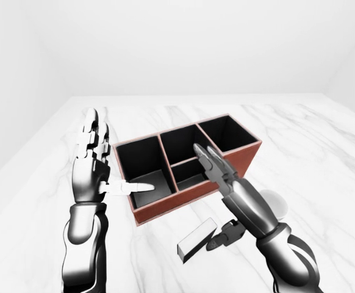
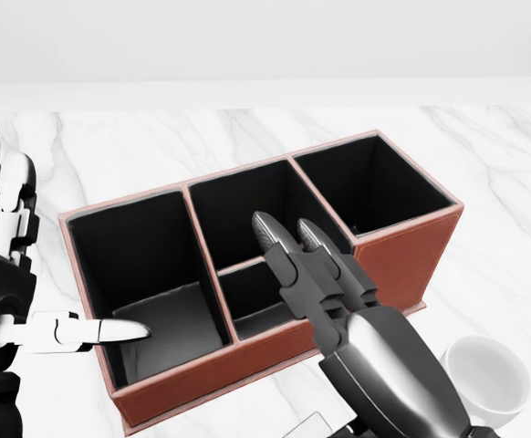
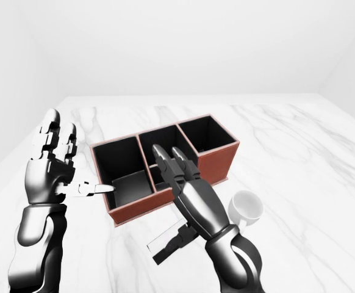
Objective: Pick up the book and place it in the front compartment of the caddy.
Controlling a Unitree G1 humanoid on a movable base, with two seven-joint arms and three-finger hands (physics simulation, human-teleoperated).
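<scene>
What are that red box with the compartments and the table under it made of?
The caddy looks like reddish-brown leather or leatherette with a matte black lining, judging by its soft sheen; a render cannot settle it. The table looks like polished white marble, with grey veins across its surface.

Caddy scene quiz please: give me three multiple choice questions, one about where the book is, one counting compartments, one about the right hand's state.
1. Where is the book?
A. In the caddy
B. On the table, below the caddy in the left-eye view
C. In the left hand

2. How many compartments has the caddy?
A. Two
B. Four
C. Six

3. The right hand is:
A. Open, fingers extended
B. Shut on the book
C. Shut on the cup

Answers: B, it lies flat on the marble table; B, two large, two small; A, its straight fingers hold nothing.
</scene>
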